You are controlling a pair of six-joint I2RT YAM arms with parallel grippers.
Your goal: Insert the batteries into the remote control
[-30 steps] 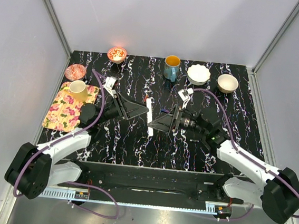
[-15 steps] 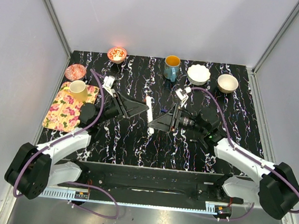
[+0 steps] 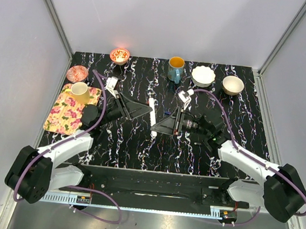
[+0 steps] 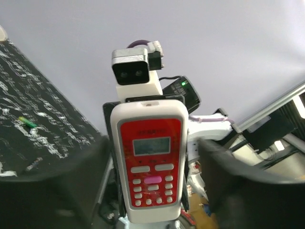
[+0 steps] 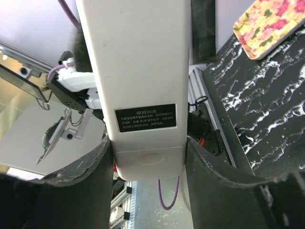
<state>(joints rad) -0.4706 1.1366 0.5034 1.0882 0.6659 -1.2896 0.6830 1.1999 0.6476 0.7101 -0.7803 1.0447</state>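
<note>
Handover work is going on above the middle of the black marbled counter (image 3: 128, 144). The right end effector (image 5: 148, 162) is pinching the flat white remote control (image 3: 152, 114) by its sides, while the left end effector (image 4: 153, 181) is sitting spread around the red button face. Two slim batteries (image 4: 27, 122) are lying loose on the counter. The back cover is looking shut to me, so sliding it off is probably coming next.
</note>
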